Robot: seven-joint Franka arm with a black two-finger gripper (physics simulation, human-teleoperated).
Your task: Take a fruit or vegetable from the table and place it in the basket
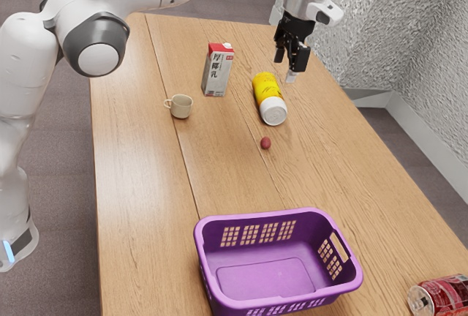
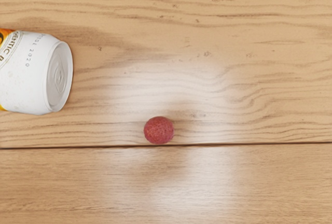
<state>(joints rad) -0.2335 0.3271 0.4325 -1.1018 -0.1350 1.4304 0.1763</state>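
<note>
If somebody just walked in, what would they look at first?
Probably the bright purple basket, sitting low in the exterior view on the wooden table. Next, maybe the yellow-and-white can lying on its side, then the little round red fruit between it and the basket.

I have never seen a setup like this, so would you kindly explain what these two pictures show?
The machine is a white jointed robot arm ending in a black two-finger gripper. The exterior view is taken from beside the arm; the wrist view looks down from its hand.

On the light-brown wooden table are a purple plastic basket, a small round red item, probably the fruit, a yellow-and-white can lying down, a red-and-white carton, a beige cup and a red can. The gripper's fingers stand apart, and it appears to hold nothing.
</note>
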